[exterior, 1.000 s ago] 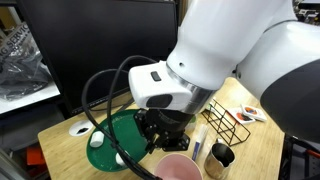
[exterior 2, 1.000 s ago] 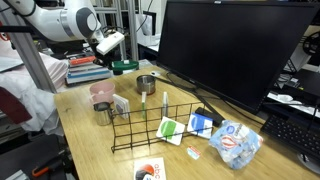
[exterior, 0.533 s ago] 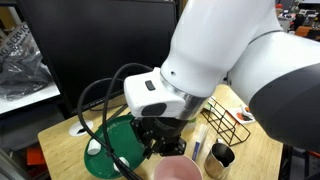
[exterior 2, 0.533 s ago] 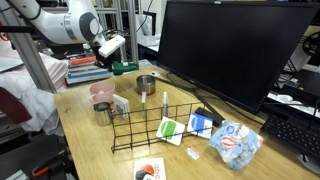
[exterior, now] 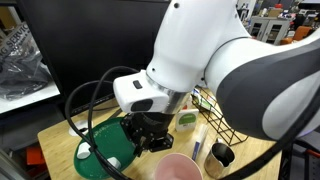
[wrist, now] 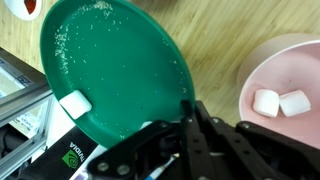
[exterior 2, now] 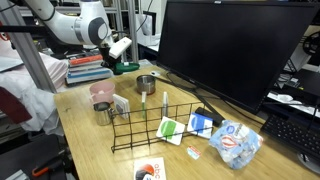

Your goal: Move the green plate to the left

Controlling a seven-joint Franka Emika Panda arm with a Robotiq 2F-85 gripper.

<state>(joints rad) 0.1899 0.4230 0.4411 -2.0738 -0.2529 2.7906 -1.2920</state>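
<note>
The green plate [wrist: 115, 65] filled the wrist view's upper left; the tool [wrist: 190, 112] looked pinched shut on its lower-right rim. It seemed light, stiff, slick plastic, best gripped at that raised rim.

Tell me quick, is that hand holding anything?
Hand: closed, gripping the rim of the green plate.

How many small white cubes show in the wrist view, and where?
4. Two cubes lie on the green plate; two sit side by side in the pink dish. The gripper may hide more.
</note>
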